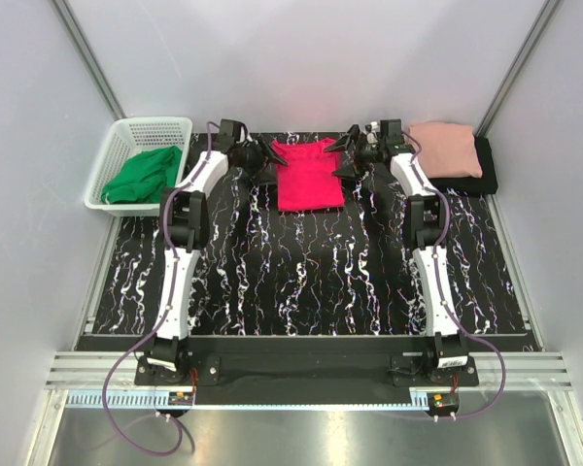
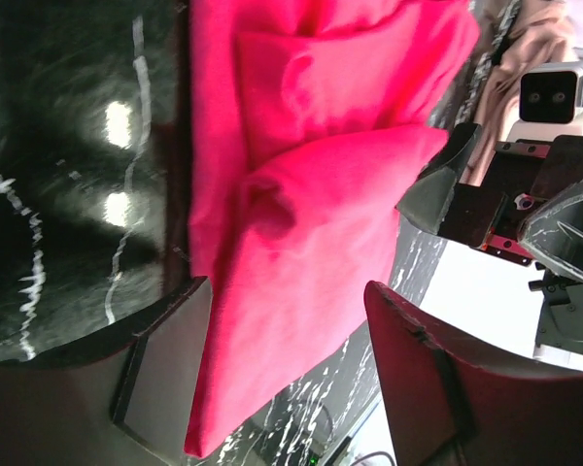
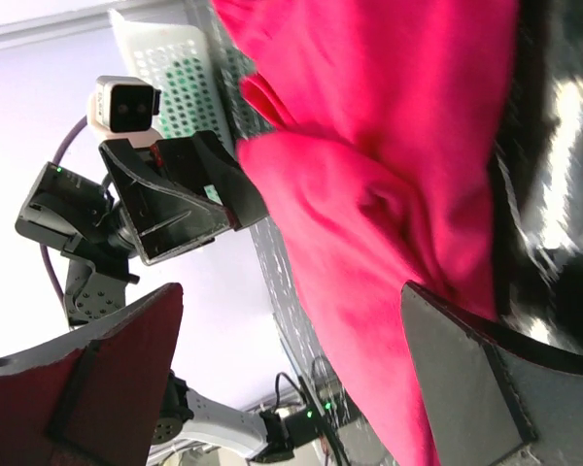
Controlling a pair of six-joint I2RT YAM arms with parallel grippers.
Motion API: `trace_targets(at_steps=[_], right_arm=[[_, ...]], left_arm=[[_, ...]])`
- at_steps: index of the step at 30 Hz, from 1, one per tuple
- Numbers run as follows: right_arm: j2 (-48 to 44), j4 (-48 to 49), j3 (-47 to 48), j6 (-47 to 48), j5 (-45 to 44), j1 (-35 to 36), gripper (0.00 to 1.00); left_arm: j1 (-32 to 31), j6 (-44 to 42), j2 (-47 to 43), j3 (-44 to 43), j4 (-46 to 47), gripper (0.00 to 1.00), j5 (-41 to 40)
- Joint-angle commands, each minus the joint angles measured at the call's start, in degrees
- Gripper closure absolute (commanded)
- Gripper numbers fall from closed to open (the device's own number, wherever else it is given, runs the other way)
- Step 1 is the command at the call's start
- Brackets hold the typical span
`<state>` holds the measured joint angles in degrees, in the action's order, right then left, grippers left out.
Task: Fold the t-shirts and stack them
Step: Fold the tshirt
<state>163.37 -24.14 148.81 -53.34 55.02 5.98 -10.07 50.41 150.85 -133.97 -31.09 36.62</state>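
The bright crimson-pink t-shirt (image 1: 309, 175) lies folded on the black marbled mat (image 1: 301, 272), at its far middle. My left gripper (image 1: 274, 155) is at the shirt's left far corner and my right gripper (image 1: 342, 155) at its right far corner. Both stand open. In the left wrist view the crimson shirt (image 2: 301, 194) lies under the spread left gripper (image 2: 287, 284), not pinched. The right wrist view shows the same shirt (image 3: 389, 146) beside the wide right gripper (image 3: 291, 288). A folded pale salmon-pink t-shirt (image 1: 447, 148) rests on a folded black t-shirt (image 1: 484, 173) at the far right.
A white mesh basket (image 1: 126, 136) holding green cloth (image 1: 141, 177) stands at the far left of the mat. Pale walls close in the table on the left, right and back. The two wrists face each other closely across the crimson shirt.
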Motion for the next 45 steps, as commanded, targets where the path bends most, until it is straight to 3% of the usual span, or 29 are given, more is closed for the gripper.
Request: trace_targets(at_steps=[1,14,16,18,19,21,23,25,27,28,29,31,35,36,37,38,39,40,44,45], right_arm=[[-9.1,1.3,-4.9,3.0,0.8,-0.2,0.0],[-35.3,3.8,-33.0,10.2,1.1,-0.4,0.0],[-39.5,6.8,-40.2,9.0,1.8,-0.3,0.0],[-44.9,10.8,-50.2,6.4,2.2,-0.4,0.0],[-46.6,17.8,-53.9,2.1,2.5,-0.3,0.0],[-51.6,26.5,-63.2,-1.5,5.3,-0.3,0.0],[-55.7,30.1,-69.7,-5.6,6.0,-0.2,0.0],[-62.4,30.6,-78.3,-5.3,5.8,0.1,0.0],[-69.2,27.2,-85.2,-3.8,5.5,0.3,0.0],[-71.4,26.7,-87.4,-3.7,5.5,0.3,0.0],[-75.4,27.0,-92.2,-4.0,6.1,0.3,0.0],[-79.5,26.1,-96.2,-4.8,5.9,0.5,0.0],[-92.0,10.1,-100.4,4.6,-0.4,1.1,0.02],[-93.9,4.9,-100.9,6.0,-1.8,1.5,0.1],[-95.9,2.6,-101.7,6.2,-2.5,1.5,0.26],[-99.8,1.2,-104.1,6.0,-2.8,1.5,0.56],[-101.5,-1.4,-105.3,5.5,-2.8,1.6,0.82],[-103.1,-3.7,-106.2,5.5,-3.3,1.6,1.0],[-106.5,-10.9,-110.3,9.5,-2.9,1.8,0.97],[-106.2,-12.0,-109.9,10.5,-3.3,1.8,1.0]], left_arm=[[0.2,-1.7,-7.9,3.5,1.6,0.31,0.3],[-1.4,-5.4,-27.9,29.6,6.1,0.31,-0.6],[-2.1,-6.5,-29.6,31.6,6.0,0.37,-0.7],[-2.6,-7.0,-32.7,35.6,5.9,0.5,-0.9],[-2.9,-7.8,-33.9,37.3,5.8,0.64,-1.4],[-3.3,-9.0,-38.0,41.9,4.5,0.7,-1.5],[-4.2,-10.8,-41.6,48.1,4.1,0.5,-1.5],[-5.5,-13.1,-47.7,52.7,3.1,0.46,-2.9],[-6.7,-14.3,-51.9,59.2,1.7,0.32,-4.8],[-7.1,-14.6,-56.2,61.4,1.4,0.16,-6.5],[-7.2,-14.2,-58.0,65.6,1.4,0.06,-6.8],[-8.2,-14.1,-62.7,69.1,1.5,0.02,-7.5],[-10.8,-13.3,-68.4,74.5,0.5,0.23,-9.1],[-12.1,-12.8,-69.4,75.1,0.2,0.51,-9.5],[-12.9,-11.6,-70.7,75.5,-0.2,0.7,-10.9],[-13.7,-10.8,-71.6,76.4,-1.0,0.89,-11.4],[-15.2,-10.2,-73.1,76.9,-1.4,1.0,-11.8],[-16.1,-9.4,-73.7,77.2,-2.0,1.0,-12.5],[-19.9,-9.3,-75.0,78.1,-4.1,1.0,-15.6],[-20.3,-9.4,-74.9,77.6,-4.6,1.0,-16.2]])
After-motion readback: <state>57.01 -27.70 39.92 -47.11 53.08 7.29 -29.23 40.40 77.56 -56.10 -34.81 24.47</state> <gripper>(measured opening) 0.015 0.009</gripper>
